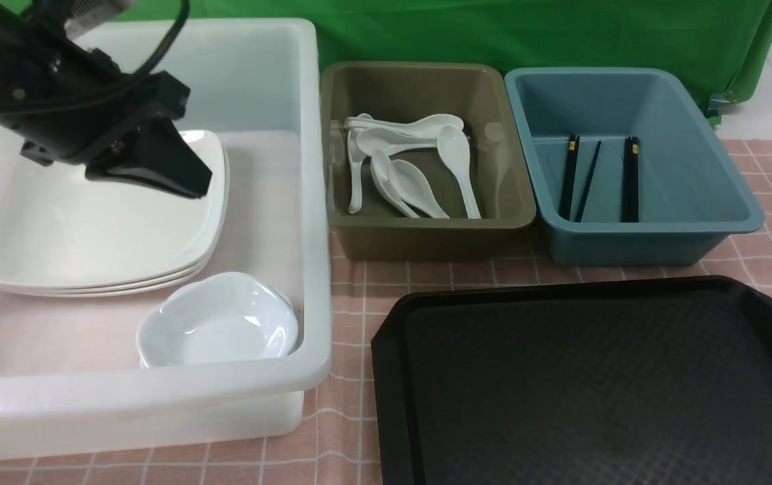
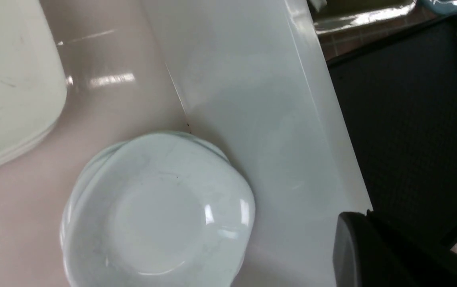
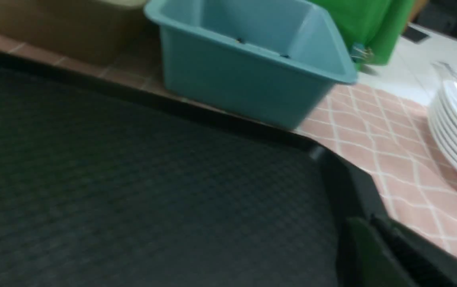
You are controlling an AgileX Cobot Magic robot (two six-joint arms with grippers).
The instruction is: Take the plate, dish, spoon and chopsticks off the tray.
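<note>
Presently we see the textured black tray (image 1: 601,391) bare, glossy square plate (image 1: 103,222) stacked in the translucent white tub (image 1: 312,202), wavy-rimmed dish (image 1: 217,323) beside it, spoons (image 1: 413,168) in the olive tub (image 1: 426,236), chopsticks (image 1: 630,178) in the blue tub (image 1: 655,236), left gripper (image 1: 187,178) closed and empty, right gripper's state we cannot tell.

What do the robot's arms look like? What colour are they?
The left arm is black and chunky, with a black cable looping over it. Its left gripper is a glossy black wedge. The right gripper shows only as a dark blurry edge.
</note>
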